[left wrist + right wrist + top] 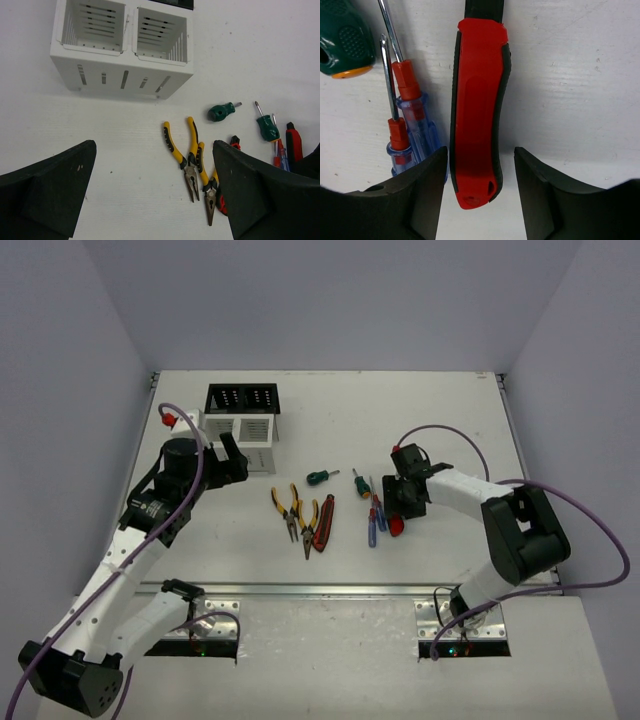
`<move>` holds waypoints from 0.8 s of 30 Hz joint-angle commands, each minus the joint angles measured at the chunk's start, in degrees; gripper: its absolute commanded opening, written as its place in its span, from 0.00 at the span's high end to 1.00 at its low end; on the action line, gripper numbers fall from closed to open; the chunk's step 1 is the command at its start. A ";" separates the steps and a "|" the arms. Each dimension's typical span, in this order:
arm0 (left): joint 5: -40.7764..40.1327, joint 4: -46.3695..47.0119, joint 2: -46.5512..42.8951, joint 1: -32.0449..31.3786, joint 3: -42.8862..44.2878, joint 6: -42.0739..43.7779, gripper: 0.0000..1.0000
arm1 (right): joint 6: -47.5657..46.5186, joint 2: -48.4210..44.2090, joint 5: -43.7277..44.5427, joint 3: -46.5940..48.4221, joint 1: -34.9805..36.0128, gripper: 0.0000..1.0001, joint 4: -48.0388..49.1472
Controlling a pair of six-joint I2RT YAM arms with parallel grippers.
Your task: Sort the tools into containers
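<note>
In the right wrist view a red-and-black utility knife handle (477, 115) lies between my right gripper's (481, 185) jaws. The left finger (422, 190) sits against the handle and a gap shows before the right finger (540, 190), so the gripper is open. Two blue screwdrivers (415, 125) and a green handle (345, 35) lie just left of it. My left gripper (155, 195) hangs open over bare table near two yellow pliers (182, 155) and the white container (125, 77). From above, the right gripper (400, 508) stands over the red handle (396, 526).
The black container (243, 397) stands behind the white container (240, 435) at the back left. Red-and-black cutters (323, 523) lie beside the pliers (287, 510). A stubby green screwdriver (318, 477) and a longer green one (360, 484) lie mid-table.
</note>
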 commanded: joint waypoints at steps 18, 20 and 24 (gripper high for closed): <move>24.71 5.93 -1.98 -0.58 8.15 -4.04 0.00 | -5.37 -25.64 -0.88 -2.18 1.78 1.00 1.03; 33.61 12.68 -1.10 -0.65 6.68 -8.82 0.00 | -6.72 -30.90 -6.99 -3.18 2.04 1.00 3.52; 43.22 29.35 6.34 -5.29 1.72 -20.32 0.00 | -7.01 -42.19 -19.26 -7.18 2.59 1.00 12.34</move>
